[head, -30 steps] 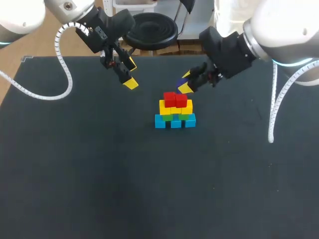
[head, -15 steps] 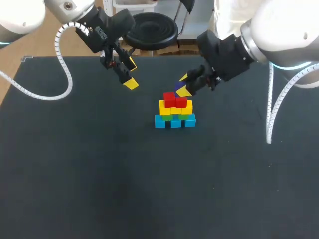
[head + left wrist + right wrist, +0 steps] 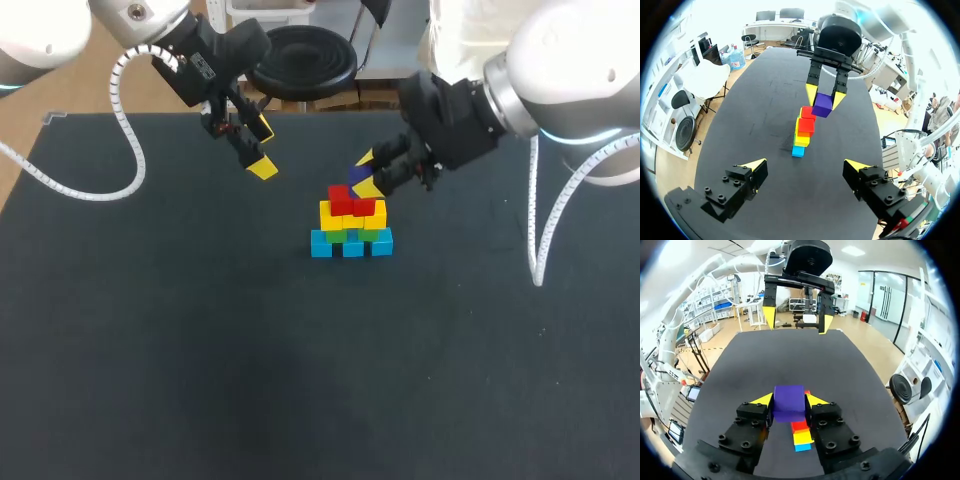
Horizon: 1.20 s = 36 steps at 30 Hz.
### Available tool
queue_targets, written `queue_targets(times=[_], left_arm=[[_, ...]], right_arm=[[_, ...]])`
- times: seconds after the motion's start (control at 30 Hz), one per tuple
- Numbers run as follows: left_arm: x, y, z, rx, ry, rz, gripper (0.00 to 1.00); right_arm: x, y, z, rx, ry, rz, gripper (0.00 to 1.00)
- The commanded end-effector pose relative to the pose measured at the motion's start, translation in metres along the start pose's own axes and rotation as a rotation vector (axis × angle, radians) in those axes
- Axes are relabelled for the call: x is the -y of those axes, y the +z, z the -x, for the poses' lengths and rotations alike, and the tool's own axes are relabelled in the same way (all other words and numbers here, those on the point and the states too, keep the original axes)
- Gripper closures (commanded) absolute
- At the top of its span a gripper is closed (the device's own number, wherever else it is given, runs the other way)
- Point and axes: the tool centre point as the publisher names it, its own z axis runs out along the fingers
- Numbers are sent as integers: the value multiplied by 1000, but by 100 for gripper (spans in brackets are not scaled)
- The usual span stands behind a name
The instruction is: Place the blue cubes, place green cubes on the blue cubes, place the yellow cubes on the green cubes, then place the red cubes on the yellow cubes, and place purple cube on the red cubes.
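Purple cube (image 3: pixel 788 399) in right gripper (image 3: pixel 789 401), seemingly above red cubes (image 3: pixel 351 203).

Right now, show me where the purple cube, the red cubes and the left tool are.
purple cube (image 3: pixel 788 400): right wrist view, middle of its facing side.
red cubes (image 3: pixel 342 199): head view, top of one cube.
left tool (image 3: pixel 260 148): head view, midway between its yellow tips.

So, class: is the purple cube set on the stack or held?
Held: the right end effector grips the purple cube from both sides, above the red cubes.
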Motion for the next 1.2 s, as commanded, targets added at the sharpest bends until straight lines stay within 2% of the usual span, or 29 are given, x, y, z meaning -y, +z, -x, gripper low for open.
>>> queue_targets(times=[0.03, 1.2], left_arm=[[0, 0, -1, 3, 2, 1, 0], [0, 0, -1, 3, 2, 1, 0]], right_arm=[[3, 3, 0, 4, 3, 6, 100], [14, 15, -7, -12, 14, 28, 100]])
